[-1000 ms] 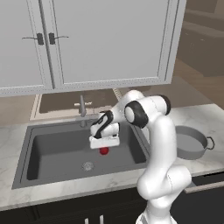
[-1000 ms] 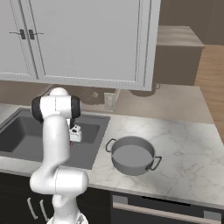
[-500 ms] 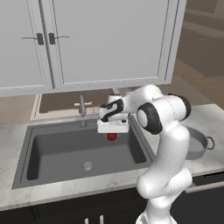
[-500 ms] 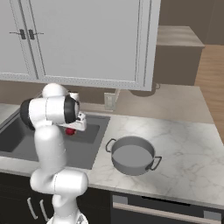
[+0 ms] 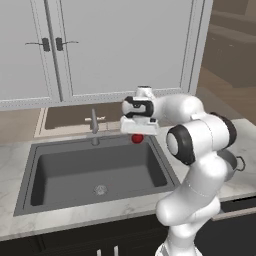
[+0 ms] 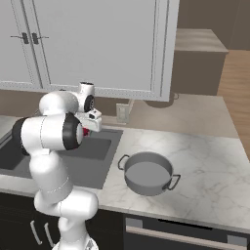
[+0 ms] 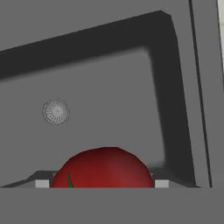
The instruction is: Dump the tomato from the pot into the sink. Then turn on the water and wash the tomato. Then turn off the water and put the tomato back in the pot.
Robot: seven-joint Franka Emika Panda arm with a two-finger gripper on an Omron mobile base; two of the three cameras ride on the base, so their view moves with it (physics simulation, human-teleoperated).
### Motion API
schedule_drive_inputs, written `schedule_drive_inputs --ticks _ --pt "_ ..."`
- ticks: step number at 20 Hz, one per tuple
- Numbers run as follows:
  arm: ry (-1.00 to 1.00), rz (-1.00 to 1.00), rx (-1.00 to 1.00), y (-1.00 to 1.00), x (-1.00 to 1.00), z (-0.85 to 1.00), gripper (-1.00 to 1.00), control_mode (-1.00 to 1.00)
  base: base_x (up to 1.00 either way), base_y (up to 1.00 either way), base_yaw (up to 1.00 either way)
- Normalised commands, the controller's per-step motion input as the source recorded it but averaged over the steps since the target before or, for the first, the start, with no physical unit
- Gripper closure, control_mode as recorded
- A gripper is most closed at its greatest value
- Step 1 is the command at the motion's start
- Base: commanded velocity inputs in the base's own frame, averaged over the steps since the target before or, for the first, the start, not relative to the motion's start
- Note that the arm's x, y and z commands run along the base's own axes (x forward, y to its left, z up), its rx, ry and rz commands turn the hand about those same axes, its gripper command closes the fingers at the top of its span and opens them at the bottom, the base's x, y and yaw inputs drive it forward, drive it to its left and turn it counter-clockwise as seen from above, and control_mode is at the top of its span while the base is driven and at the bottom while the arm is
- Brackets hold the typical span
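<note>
My gripper (image 5: 137,135) is shut on the tomato (image 5: 137,139), a small red ball, and holds it in the air over the back right part of the sink (image 5: 75,165). From the right base, the tomato (image 6: 86,131) peeks out beside the arm, left of the grey pot (image 6: 147,173), which stands on the counter. Looking along the hand, the tomato (image 7: 105,168) sits between the fingers, high above the dark sink floor (image 7: 109,96) and its drain (image 7: 56,111). The water is out of view.
A slim faucet (image 5: 94,122) stands at the back rim of the sink. White cabinet doors (image 5: 115,50) hang above it. Marble counter (image 6: 205,171) spreads around the pot. My arm hides most of the pot (image 5: 236,161) from the left base.
The arm has lifted the tomato from low inside the basin and swung it up and to the right, toward the sink's right rim.
</note>
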Motion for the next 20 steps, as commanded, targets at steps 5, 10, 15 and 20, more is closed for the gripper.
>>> schedule_drive_inputs --ticks 5,10,15,20 --pt "0.01 -0.07 0.00 -0.76 -0.27 0.50 1.00 -1.00 0.00 0.00 0.00" --pt "0.00 -0.06 0.00 -0.88 -0.53 0.27 1.00 -1.00 0.00 0.00 0.00" --pt "0.00 -0.04 0.00 -0.88 -0.64 0.18 1.00 -1.00 0.00 0.00 0.00" --pt "0.00 0.00 0.00 -0.81 -0.45 0.14 1.00 -1.00 0.00 0.00 0.00"
